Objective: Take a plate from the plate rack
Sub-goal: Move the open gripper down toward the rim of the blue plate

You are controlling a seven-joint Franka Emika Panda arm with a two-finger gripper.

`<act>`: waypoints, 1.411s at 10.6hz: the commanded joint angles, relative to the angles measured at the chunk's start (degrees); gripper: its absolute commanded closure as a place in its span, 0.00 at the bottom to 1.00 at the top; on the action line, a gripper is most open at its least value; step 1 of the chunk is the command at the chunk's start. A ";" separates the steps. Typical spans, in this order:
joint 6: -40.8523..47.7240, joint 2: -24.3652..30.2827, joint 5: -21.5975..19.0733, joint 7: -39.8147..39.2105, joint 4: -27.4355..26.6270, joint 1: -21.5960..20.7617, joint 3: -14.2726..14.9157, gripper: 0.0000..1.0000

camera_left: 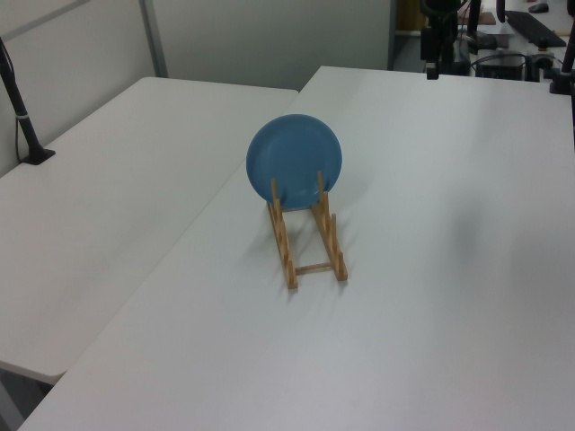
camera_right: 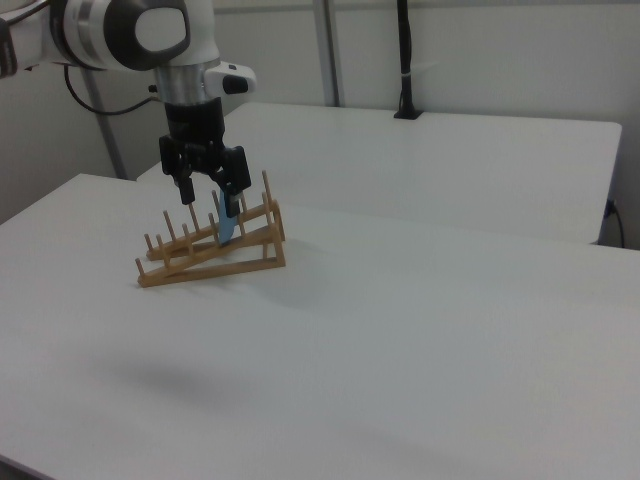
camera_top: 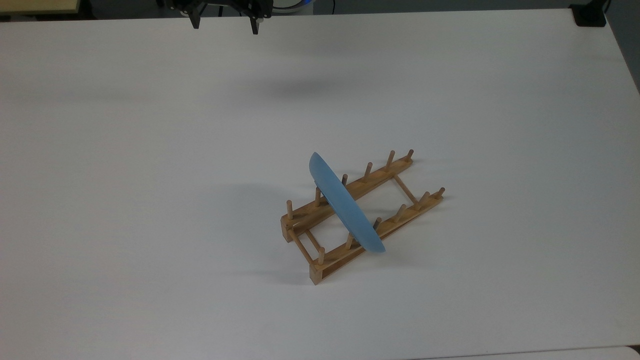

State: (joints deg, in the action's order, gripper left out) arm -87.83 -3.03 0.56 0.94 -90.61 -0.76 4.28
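A light-blue plate [camera_top: 345, 205] stands on edge in the wooden plate rack [camera_top: 395, 175], held between the pegs near the rack's middle on the white table. The left view faces the plate [camera_left: 295, 162] head-on, with the rack [camera_left: 310, 247] running toward the camera. My gripper [camera_top: 225, 27] hangs open at the top view's upper edge, far from the rack, with nothing between its fingers. In the right view the gripper [camera_right: 208, 197] lines up in front of the rack [camera_right: 210, 265], and the plate [camera_right: 226, 228] shows edge-on below the fingers.
A second white table [camera_left: 108, 180] adjoins the work table [camera_top: 150, 200] on the left view's left, with a black post [camera_left: 22, 117] clamped to it. A black object [camera_top: 590, 15] sits at the top view's upper right corner.
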 commanded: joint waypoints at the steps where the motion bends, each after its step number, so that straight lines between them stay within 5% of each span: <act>1: -1.55 1.01 -1.00 0.90 -1.06 0.06 -0.06 0.00; 7: -4.71 0.22 -0.39 0.91 -1.15 -0.56 -0.06 0.00; 11: -24.52 -3.72 0.14 4.60 -1.06 -5.47 -0.50 0.00; 15: -35.91 -8.99 13.13 8.79 1.73 -14.25 -0.68 0.09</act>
State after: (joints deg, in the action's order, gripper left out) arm -120.19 -9.84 8.52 5.61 -90.99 -10.47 3.13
